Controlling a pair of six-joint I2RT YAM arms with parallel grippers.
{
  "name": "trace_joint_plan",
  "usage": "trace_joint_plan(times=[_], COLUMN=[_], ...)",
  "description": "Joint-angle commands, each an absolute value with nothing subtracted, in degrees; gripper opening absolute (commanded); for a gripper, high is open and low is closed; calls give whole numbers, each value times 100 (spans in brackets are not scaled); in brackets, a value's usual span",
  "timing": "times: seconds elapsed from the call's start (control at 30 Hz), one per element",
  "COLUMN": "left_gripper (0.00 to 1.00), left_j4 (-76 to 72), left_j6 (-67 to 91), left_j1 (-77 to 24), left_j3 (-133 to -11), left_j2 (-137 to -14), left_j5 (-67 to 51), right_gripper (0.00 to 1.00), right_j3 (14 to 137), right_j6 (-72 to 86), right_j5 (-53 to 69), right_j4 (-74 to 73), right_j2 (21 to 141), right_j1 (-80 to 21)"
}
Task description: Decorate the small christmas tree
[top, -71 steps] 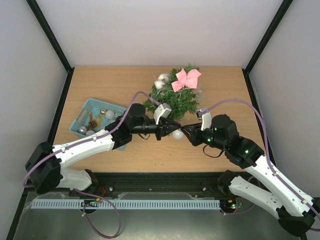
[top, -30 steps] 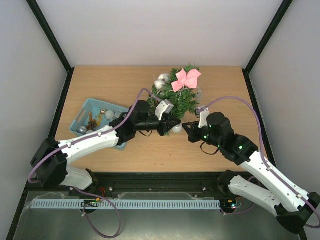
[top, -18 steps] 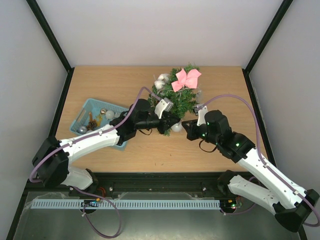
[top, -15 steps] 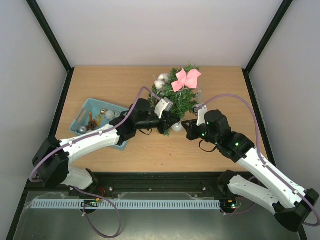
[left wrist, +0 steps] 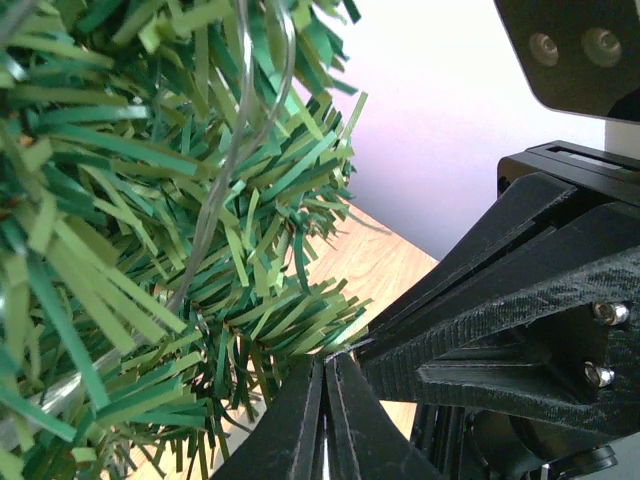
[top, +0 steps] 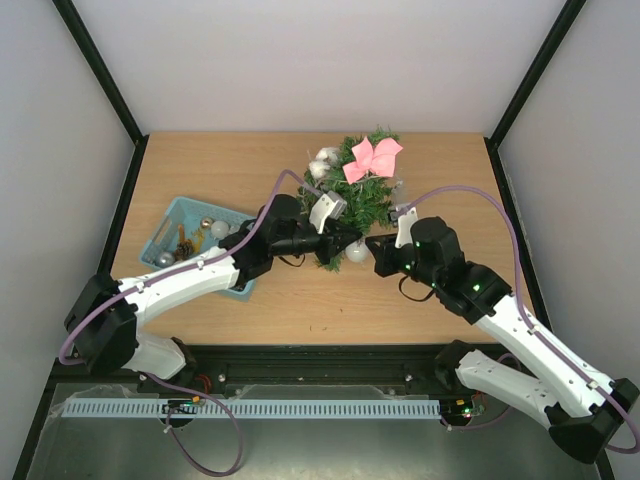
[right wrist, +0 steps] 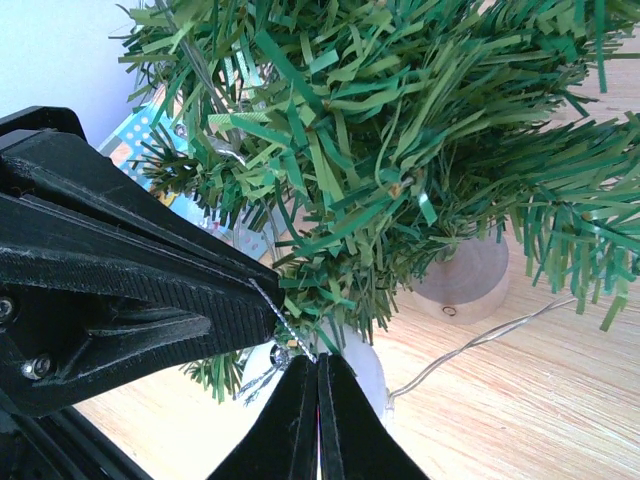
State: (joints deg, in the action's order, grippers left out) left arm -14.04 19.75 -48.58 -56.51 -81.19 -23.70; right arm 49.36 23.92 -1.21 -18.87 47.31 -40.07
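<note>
Right wrist view: right gripper (right wrist: 318,364) pinches the ornament thread (right wrist: 272,304) — small christmas tree (right wrist: 400,150) directly ahead; left gripper (left wrist: 325,372), fingers together, equally near.

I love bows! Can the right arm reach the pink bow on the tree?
Probably yes: the pink bow sits uncovered atop the tree, just beyond the right gripper, which is pinching a thread.

Overhead view from behind, both wrist close-ups share tree (left wrist: 150,200)
</note>
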Motion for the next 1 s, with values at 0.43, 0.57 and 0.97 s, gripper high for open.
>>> trace_joint_plan(times=[0.43, 0.57, 0.97], left_gripper=[2, 2, 2], left_j4=[-1485, -1476, -1446], left_j6=[2003, 1995, 2021], left_j1=[-4819, -4817, -4824], left_j3=[-5849, -5848, -5854], left_j2=[-8318, -8290, -8332], left_j5=[-2203, -2149, -2053], right_gripper=[1, 1, 1], right_j3=[5129, 5091, 4928], right_j6=[2235, 2215, 2208], right_j5=[-303, -355, -334], right_j4=[-1815, -1852, -1745], right_j2=[4890, 4820, 4837], right_j1=[-3890, -3851, -3782])
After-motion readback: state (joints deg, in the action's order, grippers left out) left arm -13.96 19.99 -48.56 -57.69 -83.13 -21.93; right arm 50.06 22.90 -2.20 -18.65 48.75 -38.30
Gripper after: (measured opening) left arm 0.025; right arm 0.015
